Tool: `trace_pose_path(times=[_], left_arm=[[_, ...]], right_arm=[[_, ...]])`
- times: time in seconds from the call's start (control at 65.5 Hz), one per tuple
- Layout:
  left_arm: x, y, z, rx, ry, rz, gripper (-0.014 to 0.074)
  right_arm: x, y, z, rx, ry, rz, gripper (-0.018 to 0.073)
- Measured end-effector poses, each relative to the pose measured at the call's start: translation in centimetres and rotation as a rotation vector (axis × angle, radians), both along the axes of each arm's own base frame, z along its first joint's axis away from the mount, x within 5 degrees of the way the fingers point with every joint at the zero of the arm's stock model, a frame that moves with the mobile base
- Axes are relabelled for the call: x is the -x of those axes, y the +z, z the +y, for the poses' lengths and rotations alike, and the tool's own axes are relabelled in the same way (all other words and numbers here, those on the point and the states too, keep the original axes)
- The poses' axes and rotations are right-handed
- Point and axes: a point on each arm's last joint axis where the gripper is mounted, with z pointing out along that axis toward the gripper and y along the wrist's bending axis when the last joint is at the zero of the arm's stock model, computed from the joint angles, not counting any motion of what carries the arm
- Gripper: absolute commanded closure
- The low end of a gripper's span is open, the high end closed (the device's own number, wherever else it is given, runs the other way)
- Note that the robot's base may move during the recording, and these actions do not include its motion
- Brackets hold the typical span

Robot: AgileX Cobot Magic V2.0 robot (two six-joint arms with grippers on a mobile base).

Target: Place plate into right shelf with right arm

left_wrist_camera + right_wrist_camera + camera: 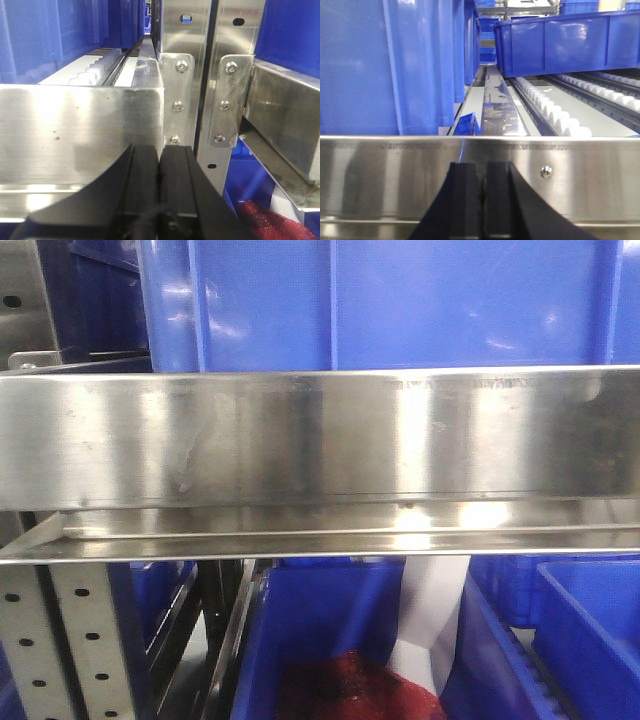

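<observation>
Overhead, blue bins (400,300) sit on the steel right shelf (320,440).

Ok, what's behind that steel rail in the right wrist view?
Behind the steel rail: a blue bin at left, another blue bin on white rollers. The rail hides the left bin's base. No plate visible.

A broad steel rail (480,175) of the right shelf stands close before the right gripper (482,200), its jaws pressed together; beyond, blue bins (390,65) flank a narrow open lane above white rollers (555,112).
</observation>
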Motion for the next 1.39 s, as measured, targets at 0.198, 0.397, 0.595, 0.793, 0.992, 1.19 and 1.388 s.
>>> trace_pose_path(times=[0.198, 0.397, 0.595, 0.793, 0.992, 1.19, 1.388], left_arm=[[0.0, 0.0, 0.0, 0.0, 0.0, 0.0, 0.0643], [0.0, 0.0, 0.0, 0.0, 0.0, 0.0, 0.0643], [0.0, 0.0, 0.0, 0.0, 0.0, 0.0, 0.0643], [0.0, 0.0, 0.0, 0.0, 0.0, 0.0, 0.0643], [0.0, 0.0, 0.0, 0.0, 0.0, 0.0, 0.0643], [0.0, 0.0, 0.0, 0.0, 0.0, 0.0, 0.0643], [0.0, 0.0, 0.0, 0.0, 0.0, 0.0, 0.0643]], right_arm=[[0.0, -0.43, 0.03, 0.0, 0.003, 0.047, 0.0503], [0.0, -0.48, 0.03, 0.0, 0.003, 0.053, 0.0503], [0.0, -0.48, 0.03, 0.0, 0.003, 0.053, 0.0503], [0.0, -0.41, 0.03, -0.001, 0.003, 0.045, 0.0503], [0.0, -0.39, 0.03, -0.001, 0.003, 0.043, 0.0503], [0.0, -0.39, 0.03, -0.001, 0.003, 0.043, 0.0503], [0.0, -0.38, 0.02, -0.003, 0.003, 0.042, 0.0503]])
